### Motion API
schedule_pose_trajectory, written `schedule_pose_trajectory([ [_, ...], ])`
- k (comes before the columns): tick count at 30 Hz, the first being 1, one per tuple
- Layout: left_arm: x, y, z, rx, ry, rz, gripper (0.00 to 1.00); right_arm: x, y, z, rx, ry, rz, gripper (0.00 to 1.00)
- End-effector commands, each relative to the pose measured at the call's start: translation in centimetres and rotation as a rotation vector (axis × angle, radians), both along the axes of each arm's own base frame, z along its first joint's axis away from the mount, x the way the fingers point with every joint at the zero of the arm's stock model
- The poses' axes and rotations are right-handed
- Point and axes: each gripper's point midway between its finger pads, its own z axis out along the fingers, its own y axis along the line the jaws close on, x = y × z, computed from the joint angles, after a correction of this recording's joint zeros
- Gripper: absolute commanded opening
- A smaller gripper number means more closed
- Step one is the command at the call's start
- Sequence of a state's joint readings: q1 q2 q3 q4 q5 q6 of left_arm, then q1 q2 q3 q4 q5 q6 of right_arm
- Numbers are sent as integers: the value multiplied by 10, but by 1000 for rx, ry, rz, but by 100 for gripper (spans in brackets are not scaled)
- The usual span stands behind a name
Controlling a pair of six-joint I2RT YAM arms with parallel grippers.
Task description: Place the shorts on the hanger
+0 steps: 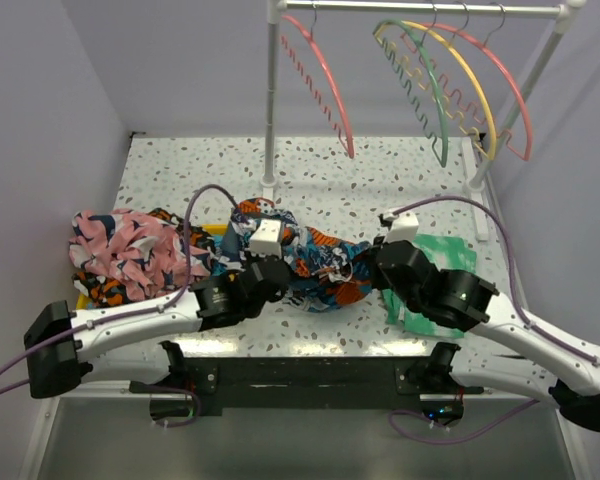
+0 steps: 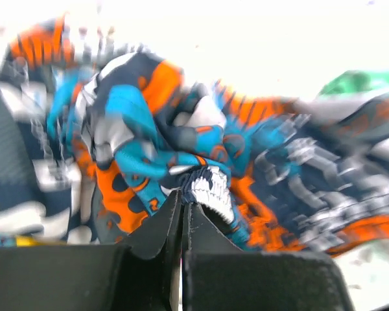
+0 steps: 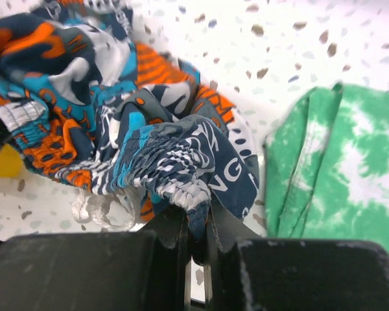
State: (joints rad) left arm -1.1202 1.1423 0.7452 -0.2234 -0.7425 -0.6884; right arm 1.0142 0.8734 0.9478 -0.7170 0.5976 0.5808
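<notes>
The speckled bench was seen to be filled across its near half by cloth, with a white rack standing at its far edge. On the rack's rail the hanger was hung alone at the left, well apart from a cluster of green, yellow and pink hangers at the right. The shorts were found crumpled over the middle of the bench, between the two arms and nowhere near the rail. A pink-and-navy garment was heaped to their left, and a green tie-dye cloth was spread flat at their right. The right claw was closed on a gathered navy fold of the shorts – the cloth could be seen pinched between its jaws, with the tie-dye cloth lying just beside. The left claw was shut, its tips pressed up against a fold of the shorts – the cloth was caught between them. A white drawstring was hanging in a loop below the print.
</notes>
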Motion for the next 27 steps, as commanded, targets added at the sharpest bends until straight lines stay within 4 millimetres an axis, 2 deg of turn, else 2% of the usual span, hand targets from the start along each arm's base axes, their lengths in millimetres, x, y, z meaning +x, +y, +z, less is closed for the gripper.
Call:
schedule_pose_trajectory([
  [1, 11, -12, 139, -45, -153, -91, 0, 9, -24, 85, 42, -175, -51, 0],
  [2, 11, -13, 156, -51, -162, -102, 0, 9, -28, 112, 77, -213, -58, 0],
  [3, 10, -13, 200, -109, -205, -108, 0, 10, -32, 123, 76, -233, -73, 0],
  [4, 10, -12, 206, -65, -196, -121, 0, 8, -37, 134, 63, -248, -69, 0],
  [5, 8, -9, 245, -118, -238, -121, 0, 6, -42, 161, 110, -282, -78, 0],
  [6, 7, -7, 259, -124, -251, -126, 0, 6, -45, 171, 107, -298, -71, 0],
  [7, 7, -8, 263, -87, -246, -141, 0, 2, -51, 194, 148, -332, -73, 0],
  [8, 6, -5, 293, -128, -283, -143, 0, 1, -53, 204, 161, -349, -73, 0],
  [9, 6, -3, 304, -129, -296, -142, 0, 2, -55, 212, 151, -366, -74, 0],
  [10, 9, -7, 304, -88, -293, -148, 0, 0, -61, 232, 184, -396, -82, 0],
  [11, 9, -2, 326, -118, -322, -140, 0, 0, -62, 240, 190, -409, -81, 0],
  [13, 12, -5, 329, -91, -320, -138, 0, -1, -60, 256, 206, -426, -64, 0],
  [14, 14, -2, 336, -100, -330, -131, 0, -1, -57, 257, 204, -427, -55, 0],
  [15, 16, -4, 334, -96, -324, -144, 0, 1, -54, 256, 193, -425, -49, 0],
  [16, 21, -3, 329, -94, -312, -144, 0, 3, -48, 249, 174, -409, -38, 0],
  [17, 38, 8, 311, -62, -281, -110, 0, 4, -44, 242, 161, -397, -28, 0],
  [18, 42, 3, 299, -76, -247, -145, 0, 6, -39, 235, 167, -380, -26, 0],
  [19, 46, 11, 291, -81, -234, -137, 0, 6, -27, 209, 140, -335, 13, 0],
  [20, 59, 19, 252, -35, -174, -114, 0, 5, -20, 193, 135, -307, 34, 0],
  [21, 56, 19, 249, -87, -174, -145, 0, 5, -12, 176, 154, -274, 40, 0],
  [22, 59, 23, 207, -50, -105, -143, 0, 3, -3, 132, 113, -205, 74, 0],
  [23, 64, 30, 192, -54, -86, -124, 0, 2, 1, 109, 115, -161, 66, 0],
  [24, 63, 30, 186, -92, -84, -140, 0, 1, 4, 64, 59, -93, 64, 0],
  [25, 66, 39, 147, -59, -17, -117, 0, -1, 6, 44, 49, -59, 64, 0],
  [26, 66, 34, 136, -82, 1, -145, 0, -5, 13, 31, 94, -29, 75, 0],
  [27, 62, 34, 103, -66, 58, -159, 0, -8, 12, -3, 59, 20, 72, 0],
])
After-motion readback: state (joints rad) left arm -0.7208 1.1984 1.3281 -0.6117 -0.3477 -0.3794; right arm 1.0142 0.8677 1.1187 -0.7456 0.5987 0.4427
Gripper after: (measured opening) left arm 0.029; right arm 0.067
